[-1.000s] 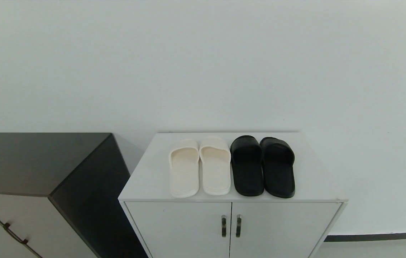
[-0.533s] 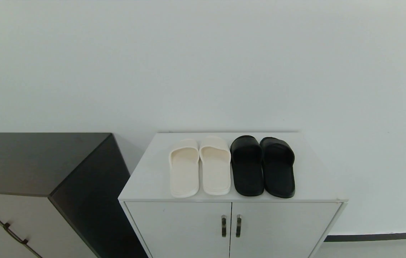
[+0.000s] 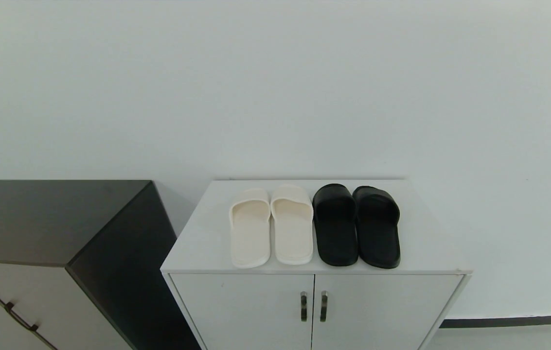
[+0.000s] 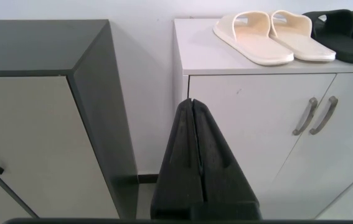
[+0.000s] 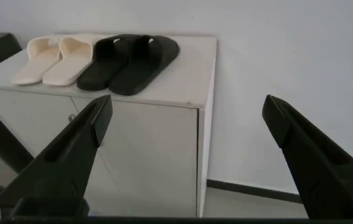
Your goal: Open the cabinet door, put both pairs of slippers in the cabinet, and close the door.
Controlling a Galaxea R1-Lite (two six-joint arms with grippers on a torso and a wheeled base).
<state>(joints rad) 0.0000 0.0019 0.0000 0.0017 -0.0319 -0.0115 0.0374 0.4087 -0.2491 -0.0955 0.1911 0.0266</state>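
Atop the white cabinet sit cream slippers and black slippers, doors shut; left tool pressed together, right tool spread; close-set handles may both get snagged.

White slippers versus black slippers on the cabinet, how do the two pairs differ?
Colour: the white slippers are cream-white, the black slippers plain black.
Place: the white slippers lie toward the robot's left, above the left door; the black slippers lie to the right, above the right door.
Shared: both pairs are slides lying flat in one row on the cabinet top, toes toward the wall.
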